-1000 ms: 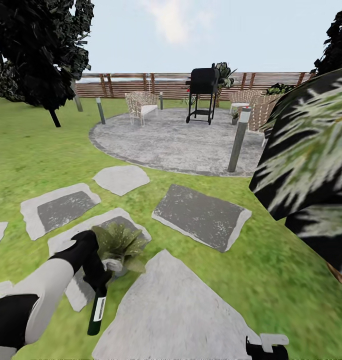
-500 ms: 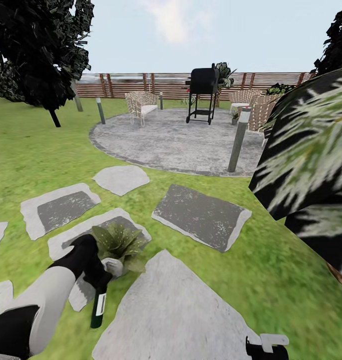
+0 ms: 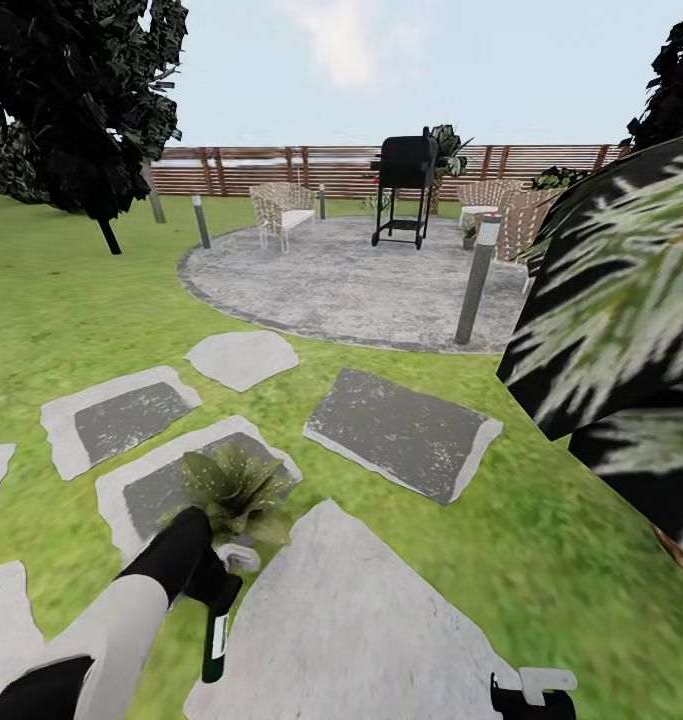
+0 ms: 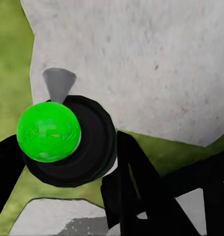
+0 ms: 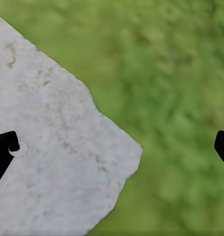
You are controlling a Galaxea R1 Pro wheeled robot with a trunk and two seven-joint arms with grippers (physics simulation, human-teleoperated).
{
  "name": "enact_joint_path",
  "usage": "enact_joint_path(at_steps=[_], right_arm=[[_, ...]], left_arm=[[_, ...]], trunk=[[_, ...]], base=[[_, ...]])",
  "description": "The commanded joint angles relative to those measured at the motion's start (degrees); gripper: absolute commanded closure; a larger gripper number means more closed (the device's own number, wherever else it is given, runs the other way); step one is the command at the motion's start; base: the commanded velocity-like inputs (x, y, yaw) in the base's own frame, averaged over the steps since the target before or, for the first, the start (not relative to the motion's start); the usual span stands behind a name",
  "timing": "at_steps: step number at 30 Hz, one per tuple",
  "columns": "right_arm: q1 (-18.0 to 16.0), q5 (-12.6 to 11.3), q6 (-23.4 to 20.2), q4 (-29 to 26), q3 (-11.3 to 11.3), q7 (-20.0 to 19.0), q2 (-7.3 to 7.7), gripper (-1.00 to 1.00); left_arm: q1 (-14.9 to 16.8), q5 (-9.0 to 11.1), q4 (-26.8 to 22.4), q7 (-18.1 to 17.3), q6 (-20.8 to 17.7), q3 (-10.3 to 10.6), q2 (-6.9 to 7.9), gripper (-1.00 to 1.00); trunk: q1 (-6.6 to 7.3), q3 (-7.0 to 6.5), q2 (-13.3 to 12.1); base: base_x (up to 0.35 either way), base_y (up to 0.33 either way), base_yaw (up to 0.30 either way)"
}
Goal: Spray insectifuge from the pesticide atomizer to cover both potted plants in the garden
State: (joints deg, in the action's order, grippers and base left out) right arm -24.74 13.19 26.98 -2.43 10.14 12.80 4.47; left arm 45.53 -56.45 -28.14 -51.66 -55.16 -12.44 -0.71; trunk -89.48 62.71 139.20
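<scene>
A low potted plant (image 3: 236, 485) with broad green leaves stands on a stepping stone just ahead of my left arm. My left gripper (image 3: 213, 588) sits right behind it, shut on the pesticide atomizer (image 3: 218, 640). The dark-green bottle with its white label hangs down from the fingers, and a whitish part of the gripper is near the leaves. In the left wrist view the atomizer's dark cap (image 4: 94, 147) and green dot show between the black fingers (image 4: 134, 172). My right gripper (image 3: 533, 692) is at the lower edge and stands open (image 5: 112, 150) over stone and grass. Another small potted plant (image 3: 469, 233) stands far off on the patio.
A big striped agave (image 3: 621, 330) crowds the right side. Pale stepping stones (image 3: 401, 430) lead to the round grey patio (image 3: 351, 285), where a bollard lamp (image 3: 478, 275), a black grill (image 3: 406, 185) and wicker chairs (image 3: 281, 212) stand. The brown fence (image 3: 241, 170) closes off the lawn.
My left arm has drawn back toward me and slightly right, carrying the atomizer. The plant's leaves, partly covered by the gripper before, now show more.
</scene>
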Motion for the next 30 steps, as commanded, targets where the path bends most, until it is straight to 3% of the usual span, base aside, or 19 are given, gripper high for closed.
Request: enact_joint_path(at_steps=[1, 2, 4, 9, 12, 15, 17, 28, 30], right_arm=[[0.0, 0.6, 0.1, 0.1, 0.4, 0.2, 0.01, -1.0], [0.0, 0.6, 0.1, 0.1, 0.4, 0.2, 0.01, -1.0], [0.0, 0.6, 0.1, 0.1, 0.4, 0.1, 0.01, -1.0], [0.0, 0.7, 0.1, 0.1, 0.4, 0.1, 0.08, -1.0], [0.0, 0.8, 0.1, 0.1, 0.4, 0.1, 0.1, -1.0], [0.0, 0.8, 0.1, 0.2, 0.4, 0.0, 0.1, -1.0], [0.0, 0.8, 0.1, 0.3, 0.4, 0.0, 0.1, -1.0], [0.0, 0.7, 0.0, 0.5, 0.4, 0.0, 0.1, -1.0], [0.0, 0.7, 0.0, 0.5, 0.4, 0.0, 0.1, -1.0]], left_arm=[[-0.1, 0.7, 0.0, 1.5, -0.1, -0.5, -0.69, 1.0], [-0.2, 1.8, 0.1, 2.3, 0.1, -0.5, -0.95, 1.0], [-0.2, 6.0, 0.0, 3.5, 0.4, -0.5, -1.32, 1.0], [-1.6, 10.3, -0.5, 4.0, 1.7, -0.7, -1.34, 1.0], [-3.7, 14.2, -2.0, 5.3, 3.0, -4.6, -1.31, 1.0], [-4.2, 15.1, -2.8, 6.8, 3.7, -8.9, -1.27, 1.0], [-4.5, 15.2, -3.1, 6.9, 3.8, -10.4, -1.27, 1.0], [-4.6, 15.4, -5.4, 7.1, 3.8, -11.4, -1.22, 1.0], [-4.6, 15.4, -5.4, 7.0, 3.8, -12.4, -1.16, 1.0]], trunk=[[0.01, 0.05, 0.0], [0.01, 0.05, 0.0], [0.01, 0.05, 0.0], [0.01, 0.05, 0.0], [0.01, 0.05, 0.0], [0.01, 0.05, 0.0], [0.01, 0.05, 0.0], [0.01, -0.09, 0.0], [0.01, -0.2, 0.0]], base=[[0.0, 0.0, 0.0], [0.0, 0.0, 0.0], [0.0, 0.0, 0.0], [0.0, 0.0, 0.0], [0.0, 0.0, 0.0], [0.0, 0.0, 0.0], [0.0, 0.0, 0.0], [0.0, 0.0, -0.041], [0.0, 0.0, -0.178]])
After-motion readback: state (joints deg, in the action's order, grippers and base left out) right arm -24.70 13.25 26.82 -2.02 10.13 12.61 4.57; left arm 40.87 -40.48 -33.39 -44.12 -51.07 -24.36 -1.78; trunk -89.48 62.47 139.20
